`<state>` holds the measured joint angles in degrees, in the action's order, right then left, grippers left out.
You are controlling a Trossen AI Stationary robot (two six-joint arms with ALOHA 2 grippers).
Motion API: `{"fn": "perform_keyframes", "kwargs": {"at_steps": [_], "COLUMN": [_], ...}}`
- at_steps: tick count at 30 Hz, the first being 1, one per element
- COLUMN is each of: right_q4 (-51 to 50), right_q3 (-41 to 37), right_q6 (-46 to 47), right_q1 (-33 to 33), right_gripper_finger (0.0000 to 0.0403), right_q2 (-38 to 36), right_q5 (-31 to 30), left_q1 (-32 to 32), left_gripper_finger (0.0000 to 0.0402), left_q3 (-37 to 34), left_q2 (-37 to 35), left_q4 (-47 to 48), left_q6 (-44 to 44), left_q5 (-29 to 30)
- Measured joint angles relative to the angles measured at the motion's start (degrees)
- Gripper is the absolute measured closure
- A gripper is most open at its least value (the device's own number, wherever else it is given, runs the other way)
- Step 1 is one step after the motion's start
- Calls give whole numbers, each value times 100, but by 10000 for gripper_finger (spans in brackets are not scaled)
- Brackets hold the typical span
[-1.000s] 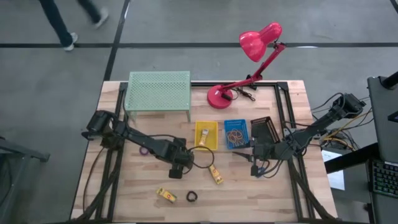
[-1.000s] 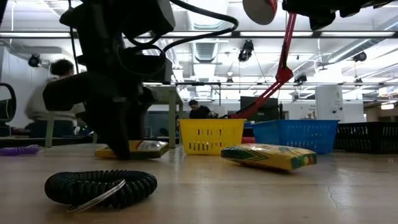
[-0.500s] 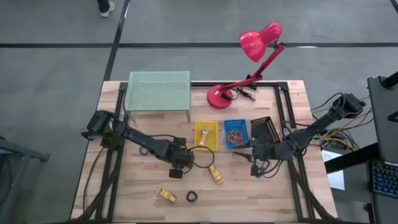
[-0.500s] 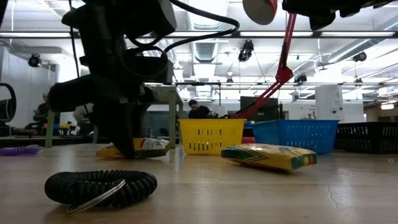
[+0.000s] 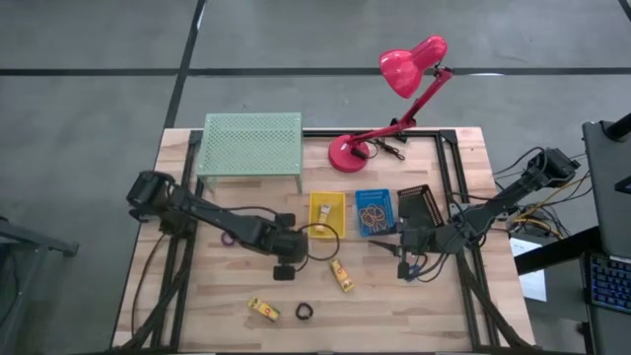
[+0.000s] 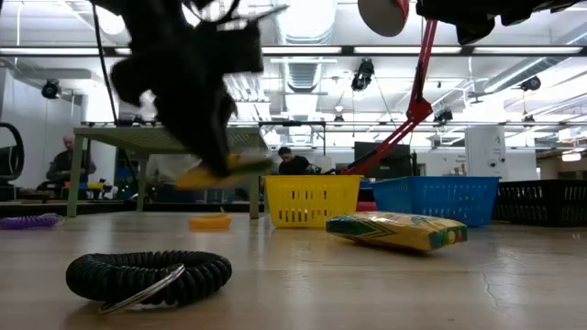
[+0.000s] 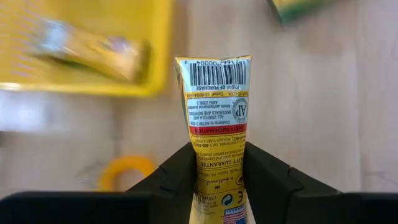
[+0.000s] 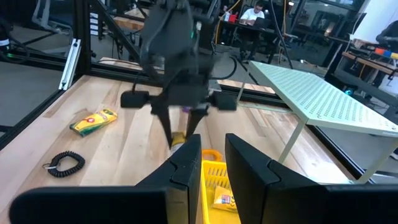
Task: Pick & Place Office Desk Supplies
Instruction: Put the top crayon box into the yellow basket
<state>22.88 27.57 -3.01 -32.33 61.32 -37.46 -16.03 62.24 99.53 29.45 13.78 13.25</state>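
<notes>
Lifted off table since earlier: yellow packet [image 7: 214,124] | left hand [image 7: 217,180] clamps its lower end | right hand [image 8: 211,165]: unclear

The left pincer [image 7: 219,177] holds a yellow packet [image 7: 214,124] between its two dark fingers [image 7: 177,171], which press on the packet's two long edges. The packet stands out past the fingertips, its far end bearing a barcode, with small print and a red stripe below. Beneath it lies the pale wooden bench [image 7: 323,106]. A yellow tray [image 7: 155,68] with another yellow packet [image 7: 93,46] inside sits to one side, blurred. A yellow-orange ring [image 7: 127,171] lies on the bench just beside one finger. A corner of a further yellow and green packet [image 7: 298,7] shows at the picture's edge.
</notes>
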Motion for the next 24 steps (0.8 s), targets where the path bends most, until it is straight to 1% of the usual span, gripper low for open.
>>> {"fn": "perform_keyframes", "kwargs": {"at_steps": [3,8,13,19,24], "right_q4": [1,-2,1,-1,-1], "right_q3": [0,0,0,0,0], "right_q6": [0,0,0,0,0], "right_q1": [-1,-1,1,-1,1], "right_gripper_finger": [335,335,335,335,335], "right_q2": [2,2,2,2,2], "right_q5": [1,0,0,1,1], "left_q1": [0,0,2,121,315], "left_gripper_finger": [278,278,278,278,278], "left_q3": [21,48,41,42,42], "left_q2": [-246,-668,-948,-943,-938], "left_q4": [-287,-711,-808,-1405,-1504], "left_q6": [496,1739,2172,2889,3809], "left_q5": [393,1096,1416,2312,2385]}}
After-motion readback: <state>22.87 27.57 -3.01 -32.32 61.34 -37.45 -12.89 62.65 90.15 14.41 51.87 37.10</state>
